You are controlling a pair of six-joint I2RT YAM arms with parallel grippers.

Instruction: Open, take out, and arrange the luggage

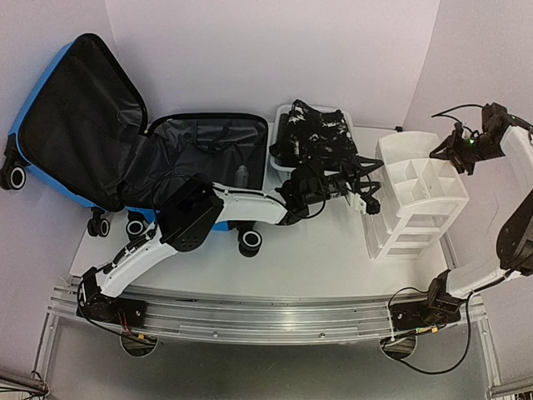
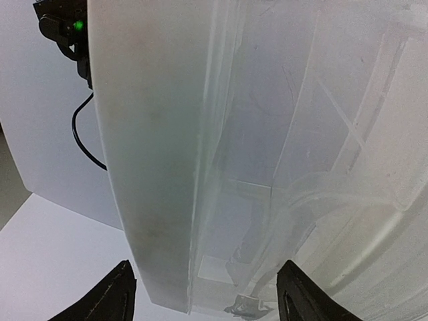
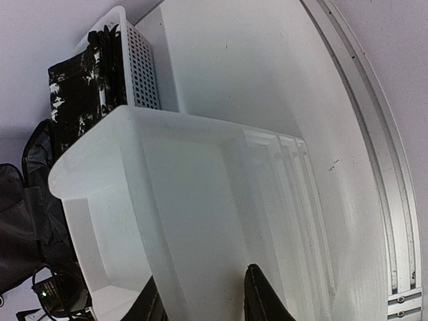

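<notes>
A: Position of the luggage (image 1: 100, 125)?

B: Left-back part of the worktop (image 1: 316, 258), already open. The lid (image 1: 79, 117) is propped up and tilted away to the left. The base shell (image 1: 204, 146) lies flat with its black lining up.

A: Axis?

B: The long axis appears to run near-to-far. The wheels (image 1: 250, 242) are at the near end, toward the arm bases, and the hinge runs down the base's left side.

A: Handling?

B: My estimate only. The shell is stiff, smooth and likely slippery, and too broad for a claw to span. It may roll on its wheels if pushed. Best holds are the rim at the zipper band or the lid's free edge. The lining is soft and would bunch.

A: Claws?

B: The left claw (image 1: 368, 198) is spread wide, close against the white organizer (image 1: 416, 192), gripping nothing I can see. The right claw (image 1: 454, 152) is at the organizer's far right corner, fingers apart on a narrower gap. I cannot tell whether it touches the wall. Both are well apart from the luggage. The basket (image 1: 281, 108) of dark patterned cloth (image 1: 321, 133) sits between.
</notes>
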